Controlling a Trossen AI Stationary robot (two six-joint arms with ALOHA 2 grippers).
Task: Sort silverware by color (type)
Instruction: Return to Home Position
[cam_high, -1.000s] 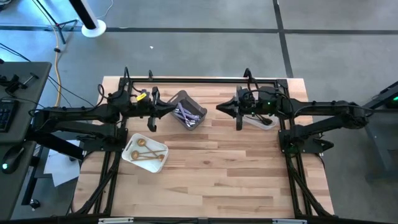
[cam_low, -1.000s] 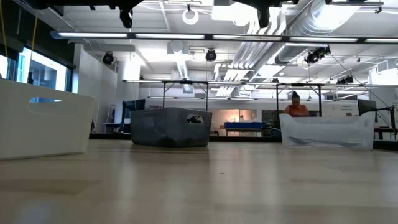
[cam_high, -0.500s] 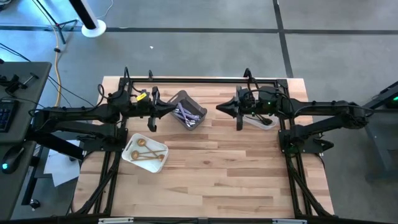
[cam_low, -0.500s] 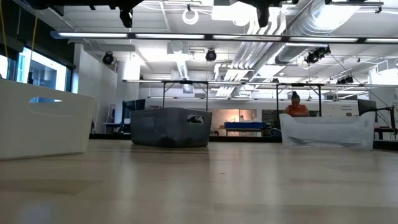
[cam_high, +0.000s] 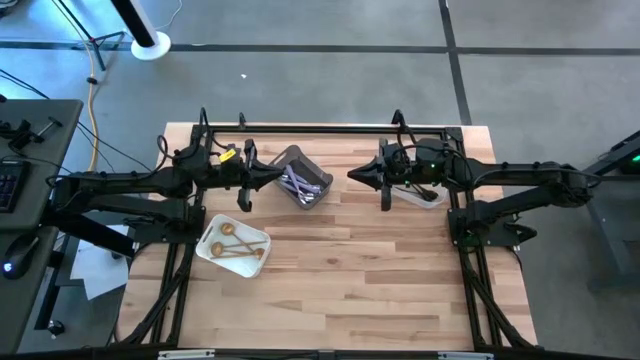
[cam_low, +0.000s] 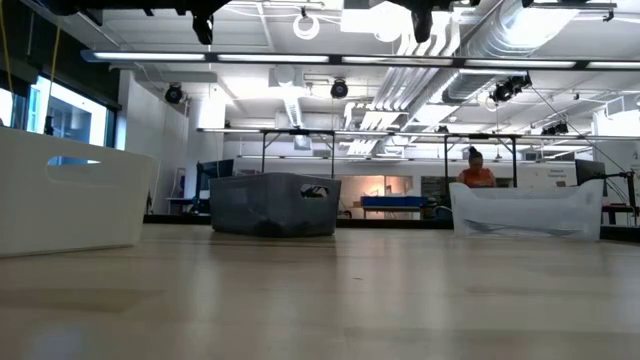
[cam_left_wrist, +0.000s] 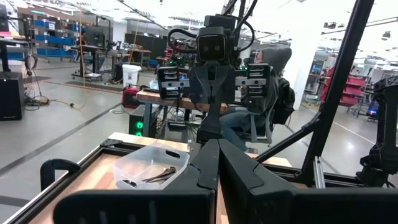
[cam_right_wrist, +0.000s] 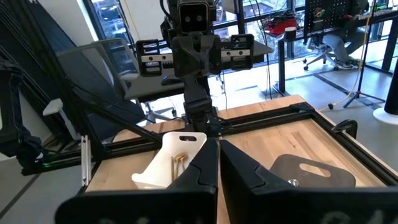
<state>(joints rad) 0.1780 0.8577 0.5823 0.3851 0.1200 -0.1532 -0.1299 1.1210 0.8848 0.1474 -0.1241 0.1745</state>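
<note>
Under right arm (cam_high: 520, 182), black silverware (cam_left_wrist: 157, 175) half-hidden

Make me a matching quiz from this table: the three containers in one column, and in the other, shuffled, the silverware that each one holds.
Column one:
1. white tray
2. grey bin
3. clear tub

Column two:
A. black pieces
B. gold spoons
C. lilac-handled pieces

Pairs: 1-B, 2-C, 3-A.
</note>
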